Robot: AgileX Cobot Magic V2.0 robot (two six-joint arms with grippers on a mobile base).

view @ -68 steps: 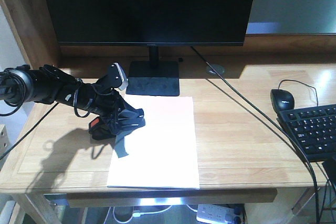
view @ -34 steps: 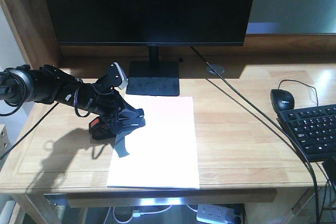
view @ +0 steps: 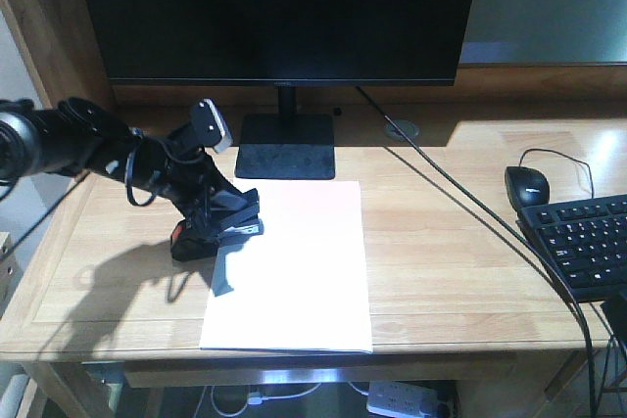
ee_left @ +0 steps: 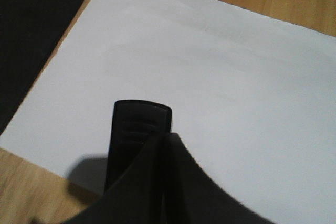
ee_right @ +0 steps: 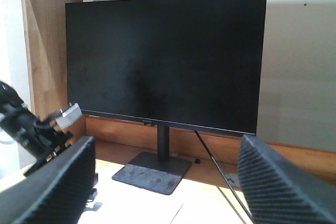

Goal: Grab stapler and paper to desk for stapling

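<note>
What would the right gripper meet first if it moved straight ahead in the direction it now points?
Probably the monitor. The right gripper is open and faces the screen, with the stand low between its fingers. Depth is unclear, so the stand base might come first.

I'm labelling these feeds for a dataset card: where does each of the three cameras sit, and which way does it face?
Exterior front-facing: high at the desk's front, looking down and toward the monitor; shows the left arm reaching in, its left gripper at the stapler on the paper's left edge.
Left wrist: just above the paper, looking down past the shut fingers.
Right wrist: low, facing the monitor between the open right gripper fingers.
Shared: exterior and right wrist both show monitor and left arm; exterior and left wrist share the paper.
</note>
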